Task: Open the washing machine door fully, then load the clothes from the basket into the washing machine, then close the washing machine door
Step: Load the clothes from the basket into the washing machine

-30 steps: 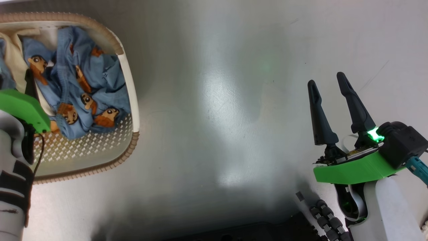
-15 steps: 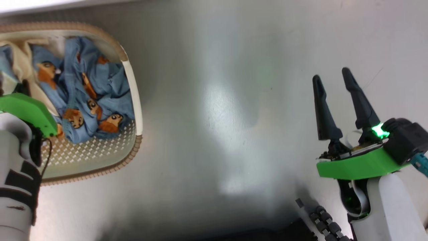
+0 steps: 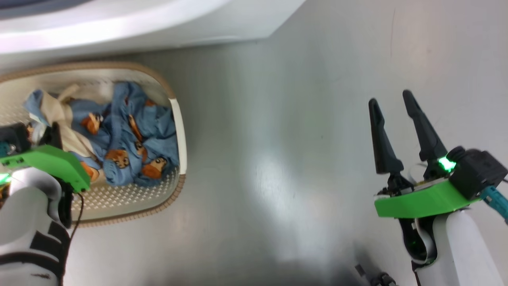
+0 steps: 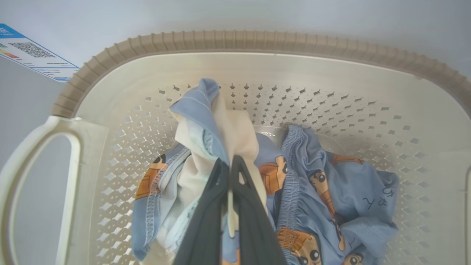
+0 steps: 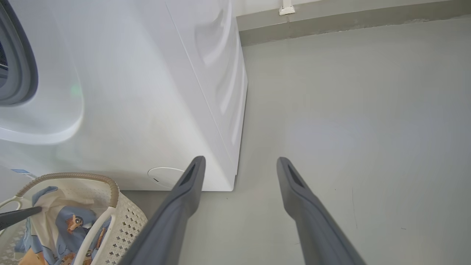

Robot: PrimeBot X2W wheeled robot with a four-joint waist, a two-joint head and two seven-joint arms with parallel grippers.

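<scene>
The cream basket (image 3: 179,131) with a brown rim stands on the floor at the left, close in front of the white washing machine (image 3: 158,24). Light blue clothes (image 3: 135,147) with orange-brown figures lie bunched in it. My left gripper (image 4: 230,162) reaches down into the basket and is shut on a cream and blue fold of the clothes (image 4: 206,121), which stands up between the fingers. My right gripper (image 3: 390,98) hangs open over bare floor at the right, holding nothing. In the right wrist view, the right gripper (image 5: 240,161) points past the washer's corner. The washing machine door is out of view.
The washer's grey gasket (image 5: 22,66) shows at the far left of the right wrist view, and a round cap (image 5: 165,173) sits low on its front. A blue label (image 4: 33,51) is beside the basket. Grey floor (image 3: 278,159) stretches between basket and right arm.
My left gripper has shut on a fold of the clothes in the basket. The head camera has tilted, bringing the washer's front into view. The right gripper stays open.
</scene>
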